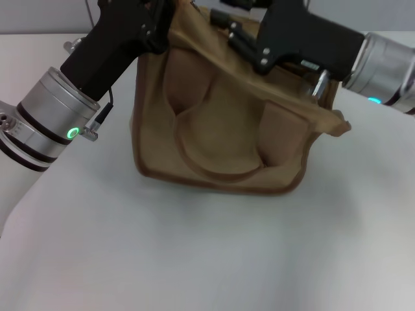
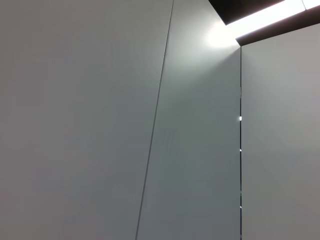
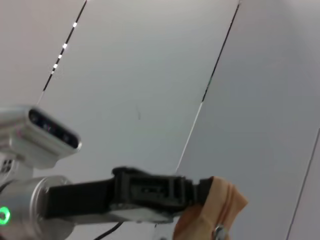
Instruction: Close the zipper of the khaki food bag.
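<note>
The khaki food bag (image 1: pixel 227 129) stands on the white table, its front face with one looped handle toward me. My left gripper (image 1: pixel 163 29) is at the bag's top left corner, shut on a fold of the tan fabric; the right wrist view shows this pinch (image 3: pixel 212 197). My right gripper (image 1: pixel 235 37) is moving at the bag's top edge near the middle. The zipper line is hidden behind both grippers. A small silver metal piece (image 3: pixel 218 231) shows on the fabric in the right wrist view; I cannot tell if it is the pull.
The white table (image 1: pixel 207 259) spreads out in front of the bag. The bag's right top corner (image 1: pixel 337 123) sags outward. The left wrist view shows only grey wall panels (image 2: pixel 100 125) and a ceiling light.
</note>
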Controlling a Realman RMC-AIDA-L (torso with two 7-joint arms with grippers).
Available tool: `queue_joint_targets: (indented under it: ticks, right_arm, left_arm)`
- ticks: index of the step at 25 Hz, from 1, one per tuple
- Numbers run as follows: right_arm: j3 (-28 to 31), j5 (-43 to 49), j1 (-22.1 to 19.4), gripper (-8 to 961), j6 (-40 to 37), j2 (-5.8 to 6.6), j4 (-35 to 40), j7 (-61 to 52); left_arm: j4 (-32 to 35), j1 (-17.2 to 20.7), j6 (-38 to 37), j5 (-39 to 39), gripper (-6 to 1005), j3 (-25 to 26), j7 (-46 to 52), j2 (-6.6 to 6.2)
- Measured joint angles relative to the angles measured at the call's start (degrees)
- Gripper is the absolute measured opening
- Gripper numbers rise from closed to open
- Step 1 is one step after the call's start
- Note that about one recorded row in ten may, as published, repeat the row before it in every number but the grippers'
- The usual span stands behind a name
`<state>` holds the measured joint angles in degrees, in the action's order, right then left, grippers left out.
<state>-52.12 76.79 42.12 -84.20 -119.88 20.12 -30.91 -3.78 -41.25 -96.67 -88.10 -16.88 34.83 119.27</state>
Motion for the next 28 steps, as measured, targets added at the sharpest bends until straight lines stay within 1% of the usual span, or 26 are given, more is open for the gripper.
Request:
queue_joint_targets:
  ticks: [2,7,14,28]
  right_arm:
    - [-1.5,-0.1,0.2,274,1.2,0.00,0.2,0.0]
    - [-2.9,-0.1,0.7,274,2.8,0.00,0.4,0.1]
    - [-3.6,-2.2,1.0,275,3.2,-0.01,0.3,0.1]
    - [-4.5,-2.7,1.5,277,5.3,0.00,0.3,1.4]
  left_arm:
    - [0.0,0.0,0.0,0.0,9,0.0,0.0,0.00]
    - [-0.1,0.0,0.0,-0.1,9,0.0,0.1,0.00]
    - [-0.2,-0.1,0.0,-0.1,9,0.0,0.1,0.00]
    - [-0.2,-0.1,0.1,0.0,9,0.1,0.2,0.00]
